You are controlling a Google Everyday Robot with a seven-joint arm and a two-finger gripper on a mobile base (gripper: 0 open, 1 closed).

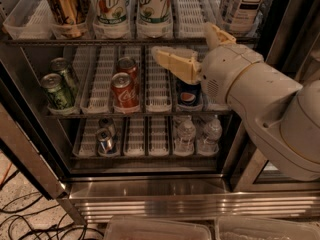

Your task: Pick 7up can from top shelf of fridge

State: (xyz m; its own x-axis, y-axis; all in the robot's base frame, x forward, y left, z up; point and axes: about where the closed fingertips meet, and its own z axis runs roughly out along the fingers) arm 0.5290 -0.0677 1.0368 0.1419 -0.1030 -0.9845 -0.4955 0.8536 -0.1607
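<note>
Two 7up cans stand side by side in white lane trays on the fridge's top shelf (190,14), one on the left (111,6) and one on the right (154,4). Both are white and green, and their lids are cut off by the top edge of the view. My gripper (186,41) is in front of the open fridge, just below the top shelf's front rail and to the right of the right 7up can. Its beige fingers (175,64) are spread apart and hold nothing. It touches no can.
A gold-brown can (65,6) stands left of the 7up cans and a tea bottle (247,4) stands at the right. The middle shelf holds green cans (57,89), red cola cans (124,89) and a Pepsi can (189,96). Water bottles (186,134) are on the lower shelf. Cables (25,219) lie on the floor.
</note>
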